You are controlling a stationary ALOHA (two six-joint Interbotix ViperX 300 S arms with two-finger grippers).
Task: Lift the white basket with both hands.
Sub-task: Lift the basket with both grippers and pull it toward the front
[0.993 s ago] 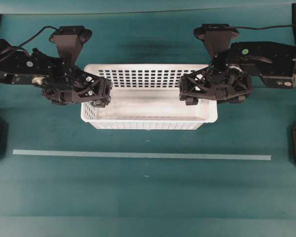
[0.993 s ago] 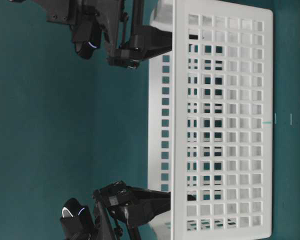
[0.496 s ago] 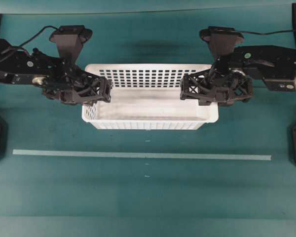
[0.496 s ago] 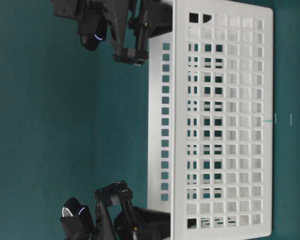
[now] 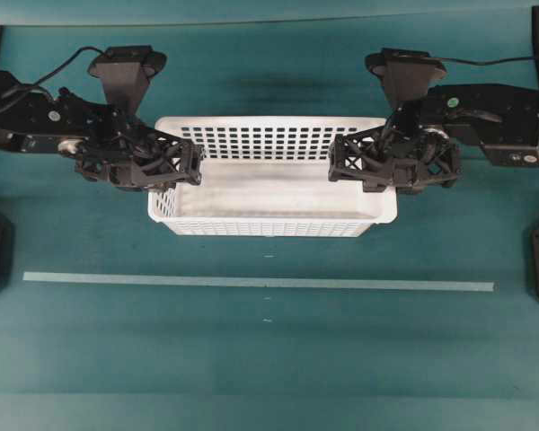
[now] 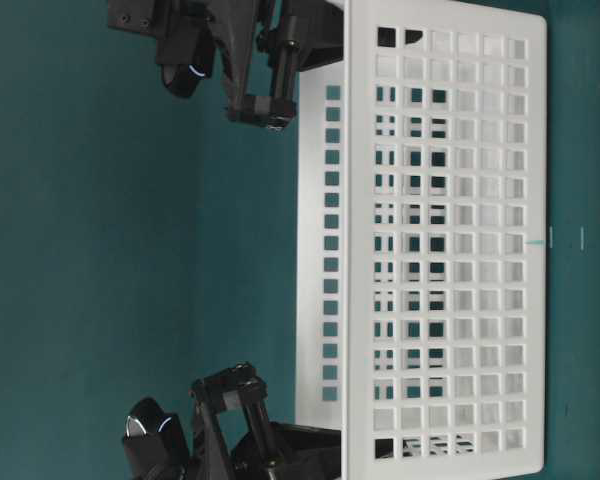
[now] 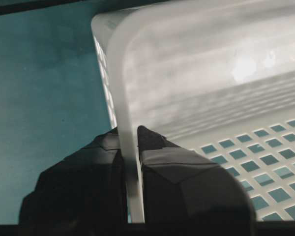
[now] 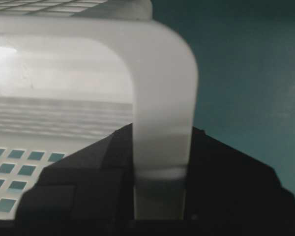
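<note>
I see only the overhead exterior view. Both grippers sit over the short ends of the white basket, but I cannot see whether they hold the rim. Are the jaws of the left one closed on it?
Observer: Yes. In the left wrist view the left gripper has its jaws pressed on both sides of the white basket rim.
Operator: And the right one?
Observer: The same. In the right wrist view the right gripper has the rim strip running down between its jaws, one on the inside and one on the outside.
Operator: Is anything inside the basket?
Observer: The wrist views show only bare floor and perforated wall.
</note>
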